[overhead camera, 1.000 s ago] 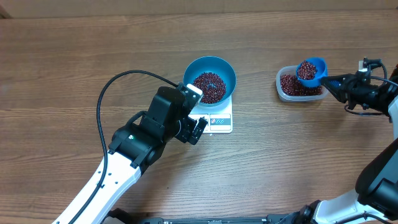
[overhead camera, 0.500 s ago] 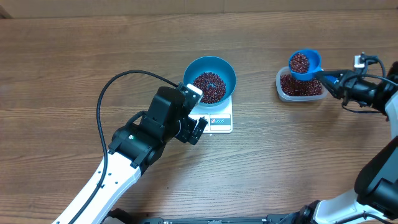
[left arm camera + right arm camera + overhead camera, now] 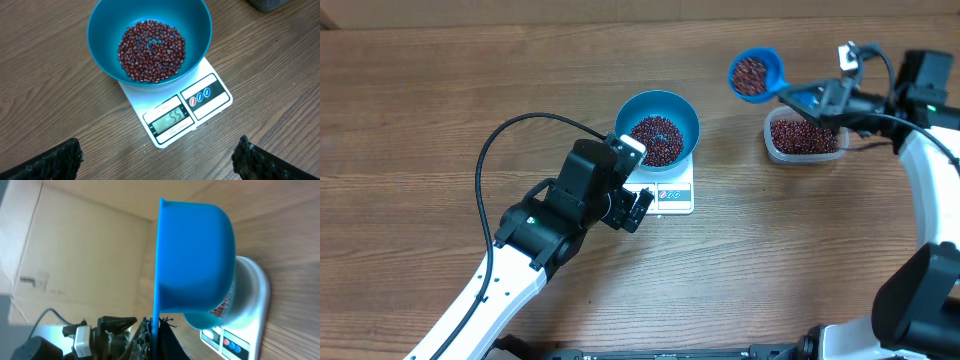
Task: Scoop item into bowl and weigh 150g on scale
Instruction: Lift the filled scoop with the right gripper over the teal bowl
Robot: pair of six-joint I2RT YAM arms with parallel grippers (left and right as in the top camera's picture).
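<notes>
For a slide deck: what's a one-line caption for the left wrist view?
Blue bowl of red beans on a white kitchen scale reading 55, wooden table beneath.

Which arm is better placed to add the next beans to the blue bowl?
Right. The right fingers are shut on the handle of the scoop, which is full of beans and hangs between the tub and the bowl. The left fingers are open and empty, beside the scale.

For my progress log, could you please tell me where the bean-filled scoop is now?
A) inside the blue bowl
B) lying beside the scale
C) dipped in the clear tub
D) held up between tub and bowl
D: overhead, the right gripper holds the scoop of beans between the tub and the bowl, overlapping neither.
</notes>
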